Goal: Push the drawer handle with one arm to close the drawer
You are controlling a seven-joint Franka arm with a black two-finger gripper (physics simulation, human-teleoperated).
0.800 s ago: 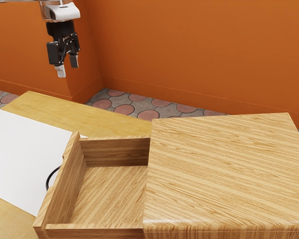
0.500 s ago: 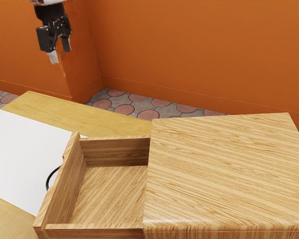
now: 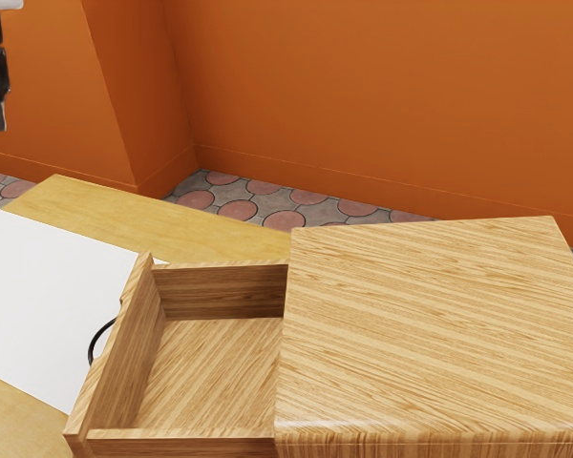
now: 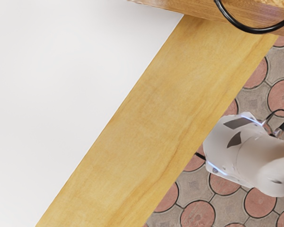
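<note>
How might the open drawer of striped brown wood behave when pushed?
The drawer would probably feel stiff, given its straight-edged build. It looks empty inside, so it may slide lightly. The thin, curved black handle might let a push slip.

Exterior camera slants down, wrist camera faces down; both catch the handle [image 4: 256, 31].
</note>
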